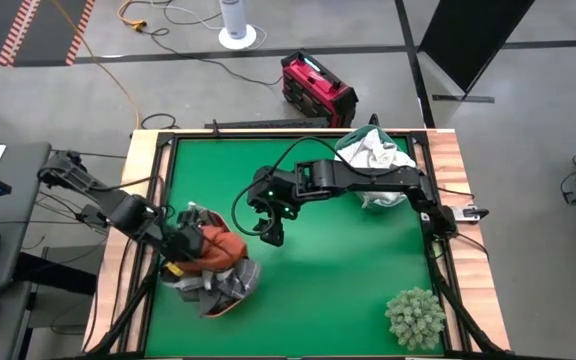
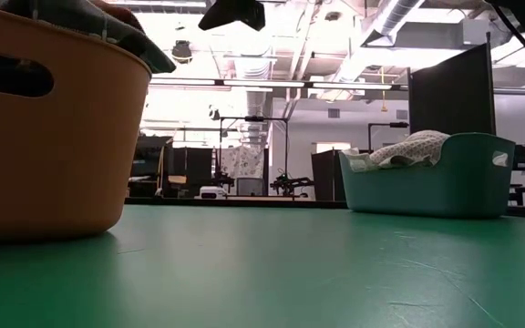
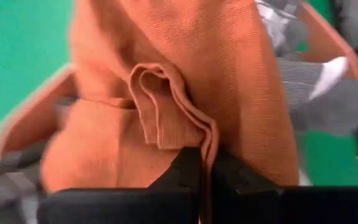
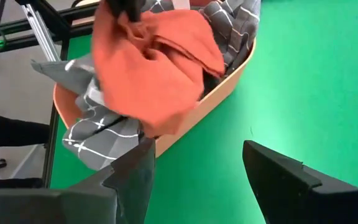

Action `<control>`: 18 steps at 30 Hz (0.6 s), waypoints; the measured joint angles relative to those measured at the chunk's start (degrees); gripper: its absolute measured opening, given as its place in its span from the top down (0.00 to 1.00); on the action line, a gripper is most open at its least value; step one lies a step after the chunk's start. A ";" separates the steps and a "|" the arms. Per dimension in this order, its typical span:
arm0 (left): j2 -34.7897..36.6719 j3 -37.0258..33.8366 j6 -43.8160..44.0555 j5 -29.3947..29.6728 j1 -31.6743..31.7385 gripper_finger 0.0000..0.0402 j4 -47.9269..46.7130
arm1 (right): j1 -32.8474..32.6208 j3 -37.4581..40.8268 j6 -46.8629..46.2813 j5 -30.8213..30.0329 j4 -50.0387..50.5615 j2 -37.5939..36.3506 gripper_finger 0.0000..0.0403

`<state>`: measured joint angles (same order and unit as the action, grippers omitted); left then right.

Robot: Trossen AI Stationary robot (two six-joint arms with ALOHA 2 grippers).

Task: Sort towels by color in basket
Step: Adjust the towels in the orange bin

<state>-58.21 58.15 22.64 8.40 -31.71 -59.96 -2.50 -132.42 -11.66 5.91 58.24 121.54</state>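
Two baskets hold sorted towels; left gripper (image 3: 205, 171) pinches the rust-orange towel (image 3: 185, 93) at eight o'clock, right gripper (image 4: 197, 171) spread.

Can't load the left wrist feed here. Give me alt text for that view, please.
The left gripper is shut on a raised fold of the rust-orange towel, which fills most of the view. Grey checked towels lie around it inside the orange basket, with green table beyond.

Robotics lab or workshop, exposed ceiling ducts (image 2: 399, 18), concrete floor (image 1: 528, 90), trailing cables (image 1: 183, 45)
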 joint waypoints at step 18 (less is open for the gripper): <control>-12.55 -14.05 11.03 4.49 0.83 0.97 13.04 | 0.39 0.00 0.11 0.00 -2.31 0.02 0.33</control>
<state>-70.76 44.10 33.66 12.88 -30.87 -46.92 -2.11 -132.42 -11.55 5.91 55.93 121.56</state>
